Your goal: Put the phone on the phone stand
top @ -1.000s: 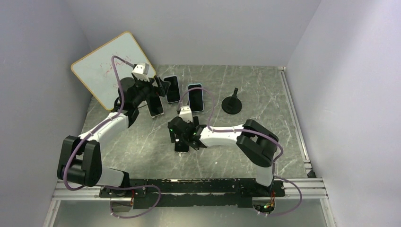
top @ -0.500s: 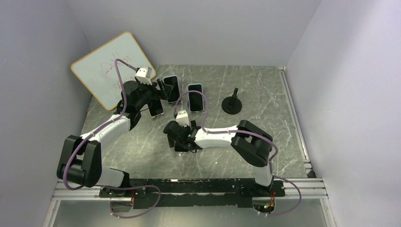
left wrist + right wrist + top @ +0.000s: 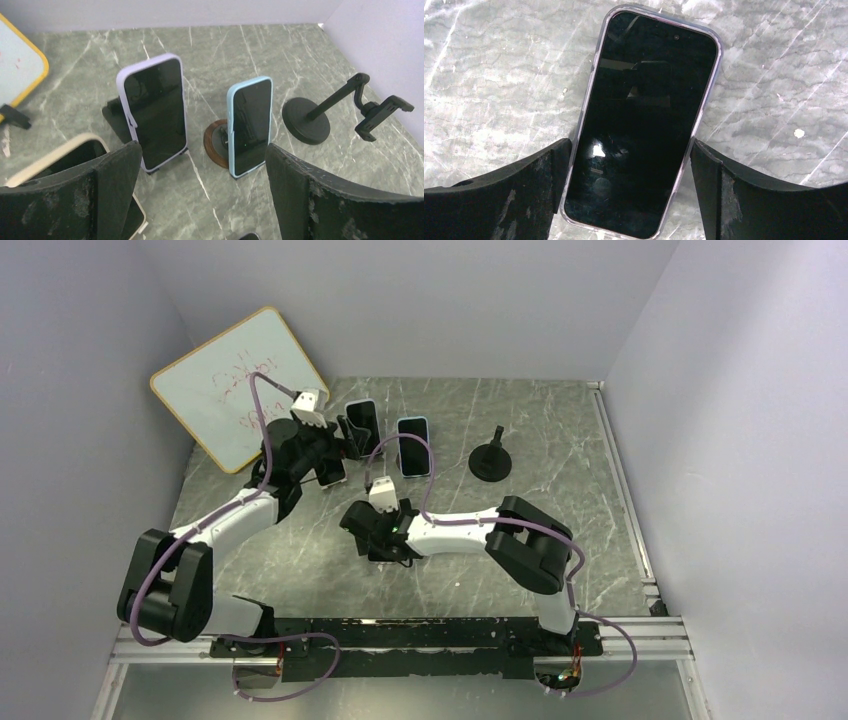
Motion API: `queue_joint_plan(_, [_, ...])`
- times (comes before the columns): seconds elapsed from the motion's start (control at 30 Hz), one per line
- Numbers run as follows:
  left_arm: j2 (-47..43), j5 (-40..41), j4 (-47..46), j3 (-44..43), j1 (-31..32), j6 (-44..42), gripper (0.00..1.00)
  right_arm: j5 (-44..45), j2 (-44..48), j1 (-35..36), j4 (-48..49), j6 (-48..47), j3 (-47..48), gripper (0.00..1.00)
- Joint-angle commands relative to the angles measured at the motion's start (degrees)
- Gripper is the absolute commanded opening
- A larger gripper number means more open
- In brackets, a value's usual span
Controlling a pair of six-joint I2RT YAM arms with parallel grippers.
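Right fingers stand apart, bracketing the phone lying flat on the surface. They should squeeze its long edges squarely, then lift level toward the empty stand. Left fingers gape wide, holding nothing.

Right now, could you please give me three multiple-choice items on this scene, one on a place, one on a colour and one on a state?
1. Where is the clear-cased black phone?
A) inside a drawer
B) flat on the grey marble table, between the fingers of the right pincer
C) on a shelf

2. What colour is the case of the phone on the round brown wooden stand?
A) red
B) lilac
C) light blue

3. What state is the black round-based clamp stand in?
A) empty
B) holding a phone
C) toppled

Answers:
1 B, the right wrist view shows it lying flat between the fingers.
2 C, the light blue phone leans there.
3 A, its clamp grips nothing.
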State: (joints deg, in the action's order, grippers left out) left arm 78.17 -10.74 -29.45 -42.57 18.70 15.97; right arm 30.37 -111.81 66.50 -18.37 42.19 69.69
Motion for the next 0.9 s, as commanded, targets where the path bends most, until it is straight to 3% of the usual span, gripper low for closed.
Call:
queue_joint_plan(0.0, [-1.1,-0.63,-2.44,2.85,0.46,2.37,0.97,0.73,-1.25,0.32,-5.36,0.02,-2.0,0.83])
queue_joint_plan(0.17, [-2.38,0.25,-2.5,5.76,0.51,4.51,0.97,-1.72,-1.92,0.09,-4.01,-1.83,-3.69,0.73])
queue_joint_plan(0.43, [-1.8,-2.98,-3.91,10.65,1.74,8.54,0.93,-10.37,2.78,-2.9,6.78,-6.26,-11.57,0.65])
queue_joint_plan(0.87, [2.69,-8.24,-3.38,13.98,7.79,19.21,0.88,-12.49,12.13,-4.75,28.39,-12.96,-23.8,0.64])
